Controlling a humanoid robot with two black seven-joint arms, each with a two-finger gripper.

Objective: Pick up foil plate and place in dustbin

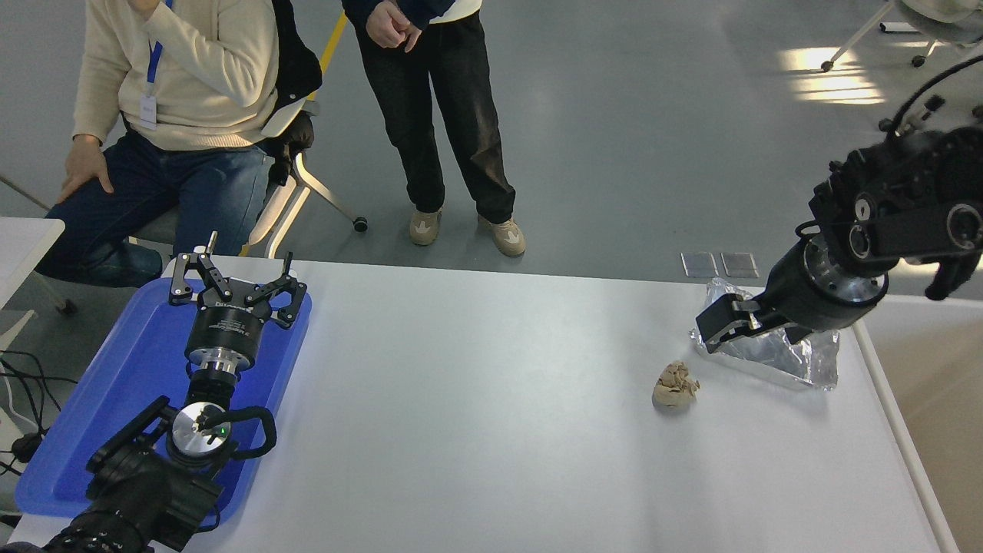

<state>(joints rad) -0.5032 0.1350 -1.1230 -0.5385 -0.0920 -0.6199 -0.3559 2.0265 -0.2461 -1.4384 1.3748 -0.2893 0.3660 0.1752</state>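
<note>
Head view: we see the right gripper (pixel 749 332) over the foil plate (pixel 776 347), which lies at the table's (pixel 476 399) right end beside the dustbin (pixel 933 399); its opening we cannot tell. A paper wad (pixel 675 385) lies nearby. The left gripper (pixel 233 284), spread wide, is parked over the blue tray (pixel 115 399).

Beyond your white table (pixel 476 399) lies a smooth grey floor (pixel 630 115), with patches of bright light (pixel 833 77) glaring at the upper right. You see one person seated (pixel 169 115) at the far left on a chair with pale legs and casters (pixel 315 192), another standing (pixel 438 115) beside. A yellow line (pixel 335 38) crosses the floor behind them. Two small square plates (pixel 719 264) are set in the floor near the table's far edge.
</note>
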